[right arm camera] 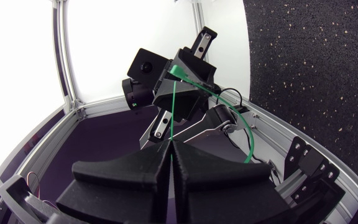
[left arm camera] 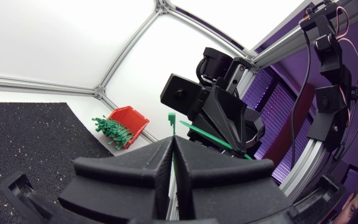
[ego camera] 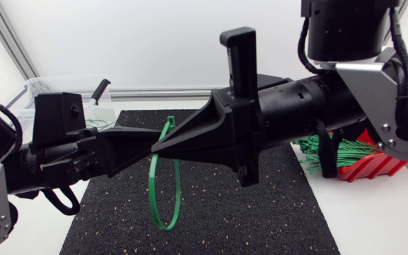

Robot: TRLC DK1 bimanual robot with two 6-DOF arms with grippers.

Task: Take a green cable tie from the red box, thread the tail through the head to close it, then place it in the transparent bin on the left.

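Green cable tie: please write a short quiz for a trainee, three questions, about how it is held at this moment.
1. True or false: the green cable tie bends in a loop below the grippers, above the black mat.
2. Look at the left gripper and the right gripper. Which one is shut on the tie? A. left only. B. right only. C. both.
3. Short answer: what colour is the box that holds the spare ties?

Key: 1 true; 2 C; 3 red.
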